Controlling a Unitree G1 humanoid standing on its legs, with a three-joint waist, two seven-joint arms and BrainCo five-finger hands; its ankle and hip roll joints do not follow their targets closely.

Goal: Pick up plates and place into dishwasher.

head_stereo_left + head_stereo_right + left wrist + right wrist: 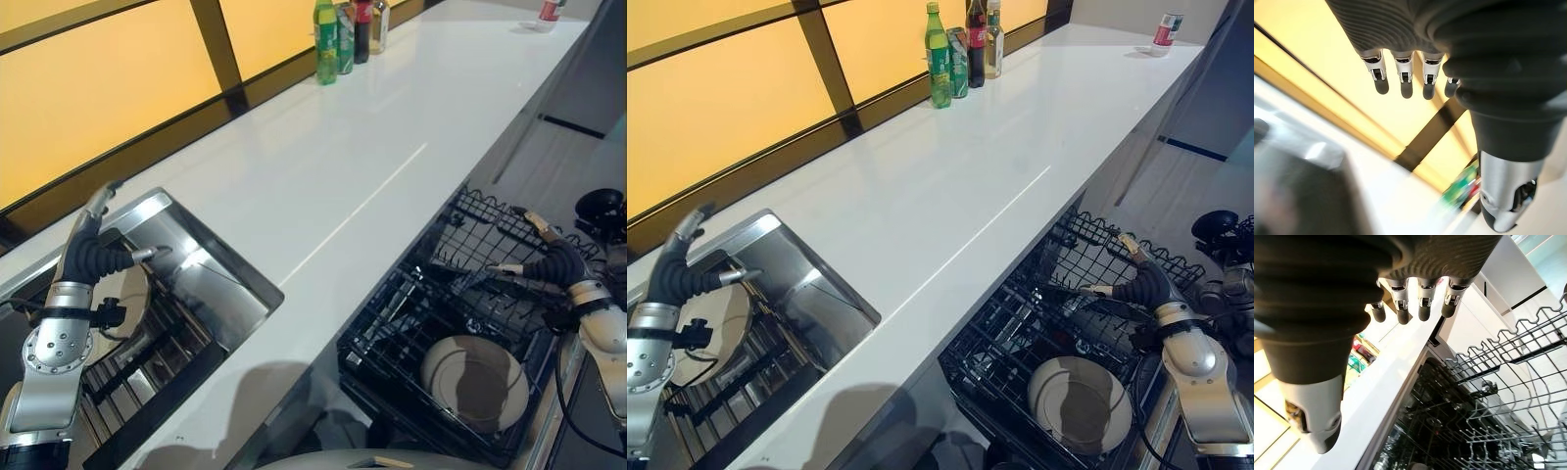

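One plate (477, 380) lies tilted in the near part of the black wire dishwasher rack (411, 323), which is pulled out below the front edge of the white bench (333, 186). A second, pale plate (713, 328) stands leaning in the sink (211, 284) at the bench's left end, among the dark bars of a drainer rack (735, 392) set inside the basin.

The right hand (549, 257) hangs above the far side of the dishwasher rack, apart from the plate there. Its fingers (1422, 303) are straight and spread wide, the thumb stretched away from them, and it holds nothing; in its wrist view the wire tines of the rack show past the fingertips.

The left hand (93, 250) is raised over the sink, just beside the upper edge of the leaning plate but not gripping it. Its fingers (1405, 81) are straight and relaxed, the thumb pointing out toward the steel wall of the basin, and the palm is empty.

Along the back of the bench runs a yellow-lit window with dark frame bars (220, 49). Against it, well away from both hands, stands a group of bottles (960, 49), a green one foremost. A small container (1166, 31) with a red band sits at the far end of the bench.
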